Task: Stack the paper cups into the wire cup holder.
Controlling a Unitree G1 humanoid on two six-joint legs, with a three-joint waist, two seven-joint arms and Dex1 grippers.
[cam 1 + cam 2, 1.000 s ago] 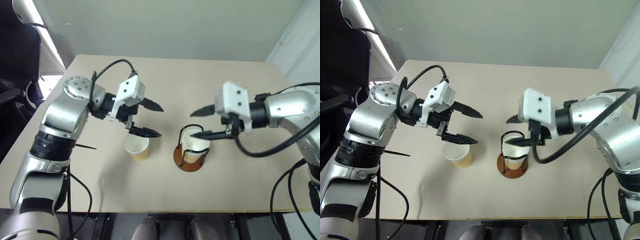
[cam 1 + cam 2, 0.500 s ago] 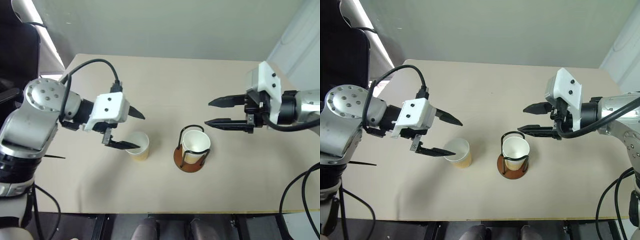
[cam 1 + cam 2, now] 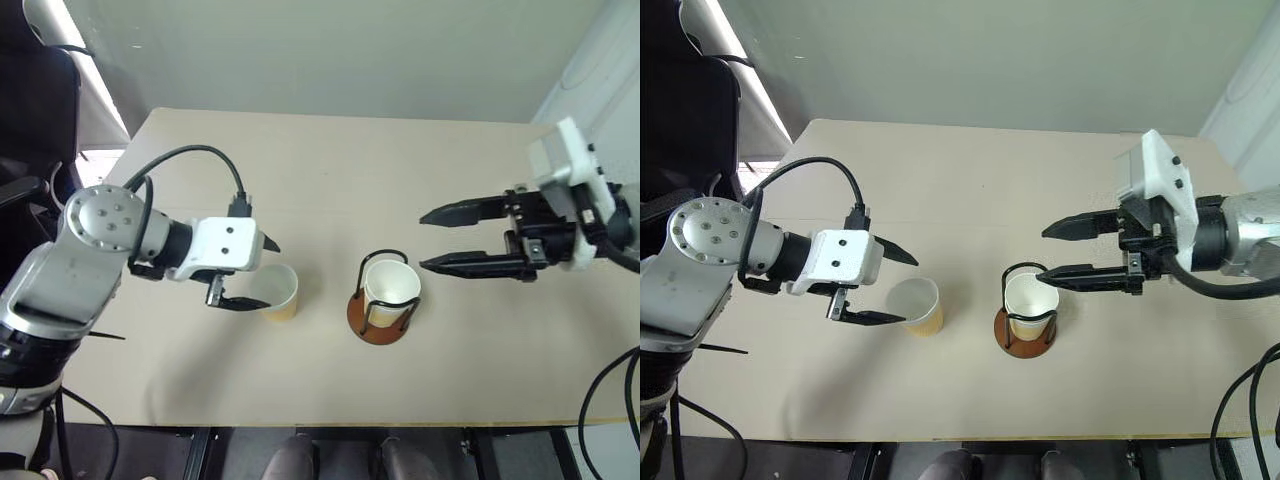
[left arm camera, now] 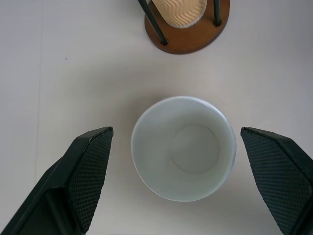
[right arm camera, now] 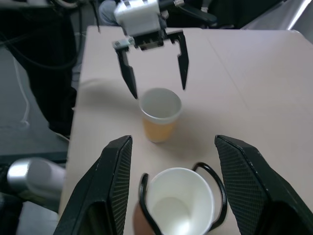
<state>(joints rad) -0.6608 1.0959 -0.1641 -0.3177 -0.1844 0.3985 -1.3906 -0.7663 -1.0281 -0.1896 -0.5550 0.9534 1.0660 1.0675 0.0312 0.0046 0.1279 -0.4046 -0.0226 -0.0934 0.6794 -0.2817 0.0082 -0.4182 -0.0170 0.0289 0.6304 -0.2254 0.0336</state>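
On the worktop (image 3: 300, 150): I see one loose paper cup (image 3: 275, 292) standing upright, mouth up, just beside the wire cup holder (image 3: 380, 305) on its left, the two not touching.
Holder contents: a cup in the holder (image 3: 392, 284) sits upright between the black wire loops, on the reddish-brown disc base; whether more than one cup is nested there I cannot tell.
Left hand (image 3: 262, 273): my fingers stand wide apart, gripping nothing. They point toward the loose cup from its left, one fingertip near the cup's far side and the other at its near side by the rim. From the left wrist view the cup's white mouth lies between the two pads (image 4: 88, 171), clear of both.
Right hand (image 3: 424, 240): fingers parted and empty, pointing left, slanting down toward the worktop. It hangs to the right of the holder, the lower fingertip well above the nested cup's rim.
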